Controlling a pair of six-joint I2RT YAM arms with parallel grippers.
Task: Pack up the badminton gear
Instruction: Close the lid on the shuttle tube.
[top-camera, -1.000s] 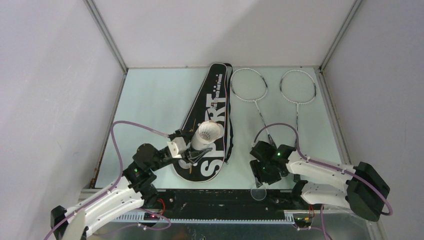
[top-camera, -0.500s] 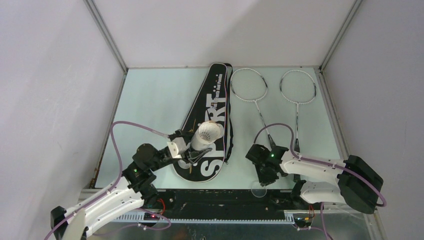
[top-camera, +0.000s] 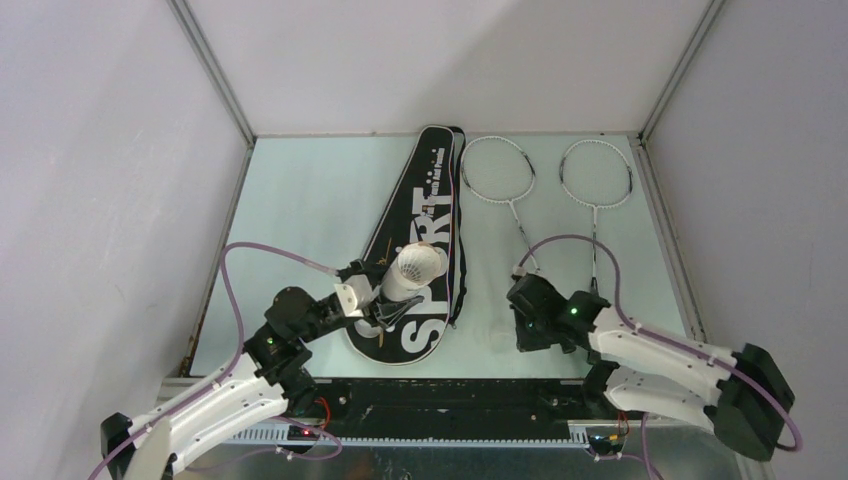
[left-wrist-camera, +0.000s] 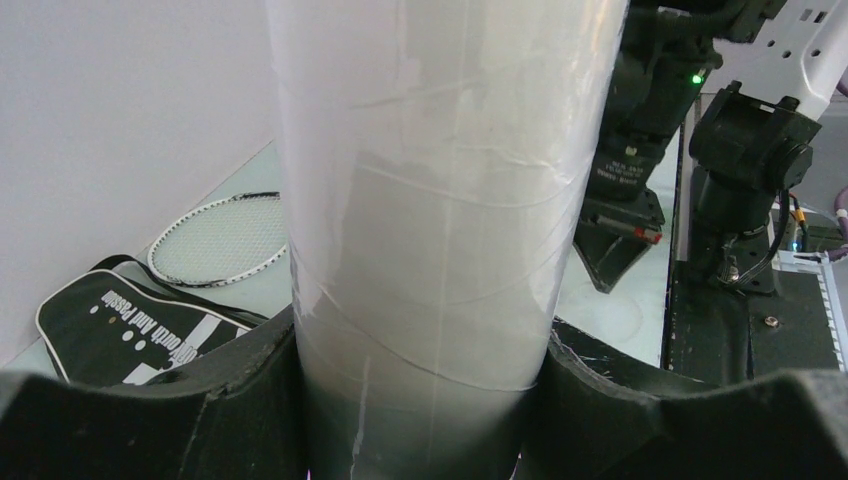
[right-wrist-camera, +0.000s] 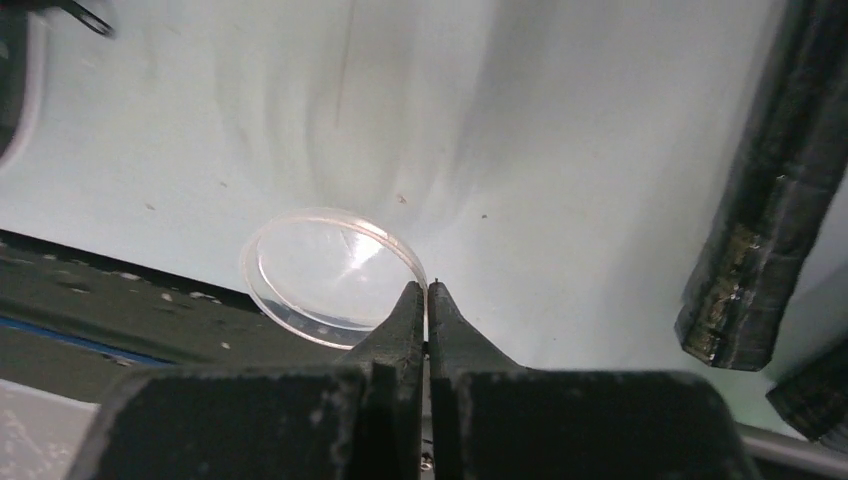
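While the left claw (top-camera: 384, 308) clamps the lower end of the white tube (top-camera: 414, 268), holding it upright over the near end of the black "SPORT" bag (top-camera: 428, 215), the right claw (right-wrist-camera: 425, 300) is closed tight, its tips meeting the rim of a clear round lid (right-wrist-camera: 320, 275) at the near edge of the bench (top-camera: 310, 200). Whether it pinches that rim I cannot tell. One racket (top-camera: 497, 170) and a second racket (top-camera: 596, 172) lie right of the bag, heads toward the far edge.
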